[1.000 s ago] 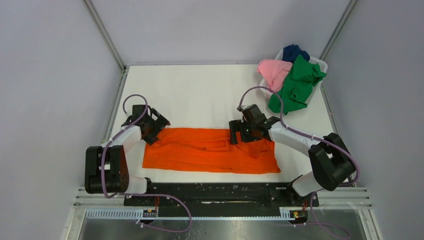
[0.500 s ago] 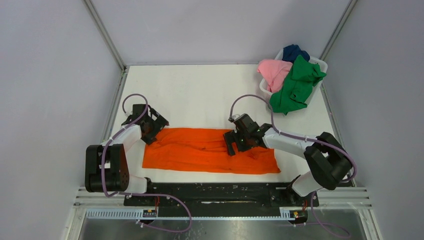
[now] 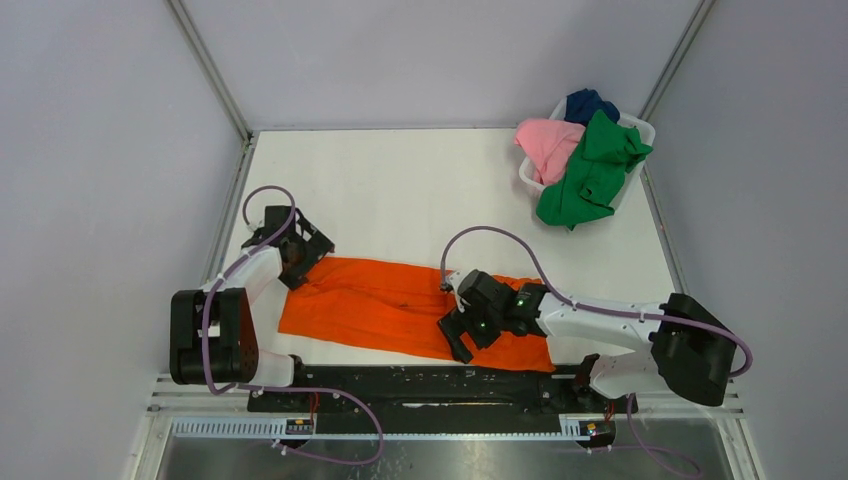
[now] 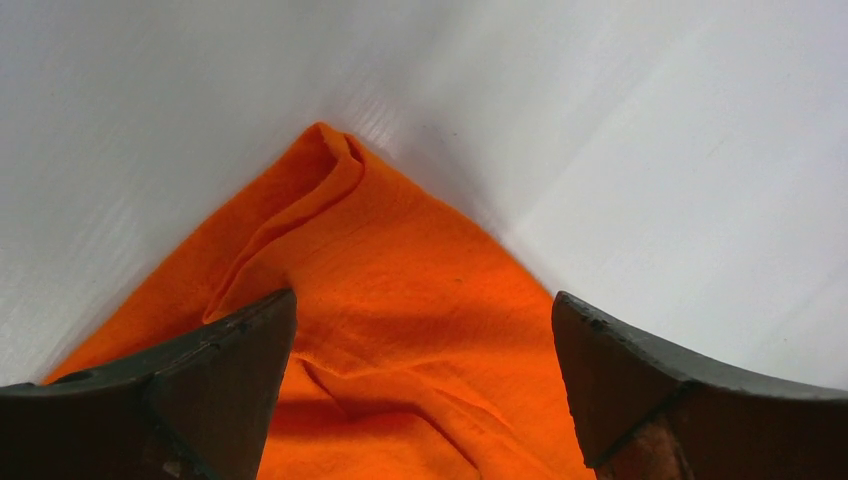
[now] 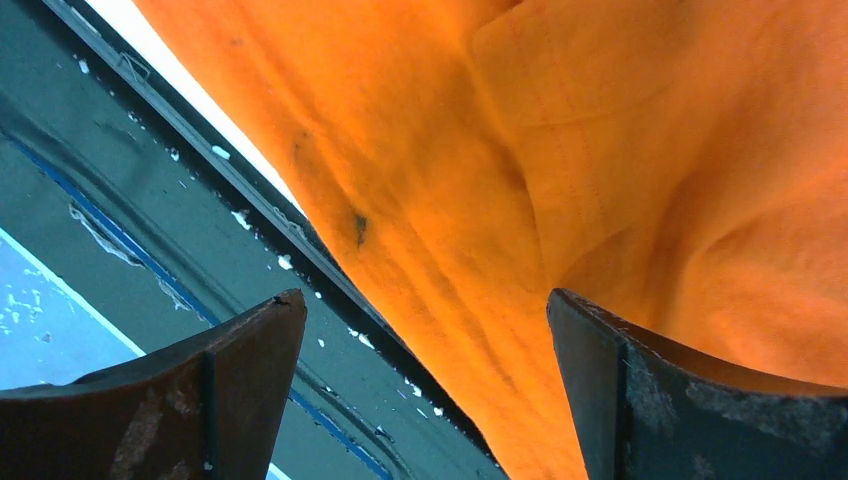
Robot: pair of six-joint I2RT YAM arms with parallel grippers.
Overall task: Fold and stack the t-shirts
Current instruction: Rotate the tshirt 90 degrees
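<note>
The bright orange t-shirt (image 3: 385, 305) lies spread along the near part of the white table. My left gripper (image 3: 291, 262) is open over the shirt's far left corner (image 4: 330, 150), its jaws wide apart above the cloth. My right gripper (image 3: 458, 333) is open at the shirt's near edge (image 5: 440, 250), one jaw over the cloth and one over the table's dark front rail. The green t-shirt (image 3: 590, 170), the pink t-shirt (image 3: 548, 143) and the dark blue t-shirt (image 3: 588, 104) are piled at the back right.
A white plastic basket (image 3: 640, 130) at the back right corner holds the three other shirts, the green one hanging over its front. The black rail (image 3: 400, 378) runs along the table's near edge. Grey walls close in both sides.
My right gripper has moved from the shirt's far edge toward the near edge. The shirt's near right part has shifted toward the rail. The left gripper has barely moved.
</note>
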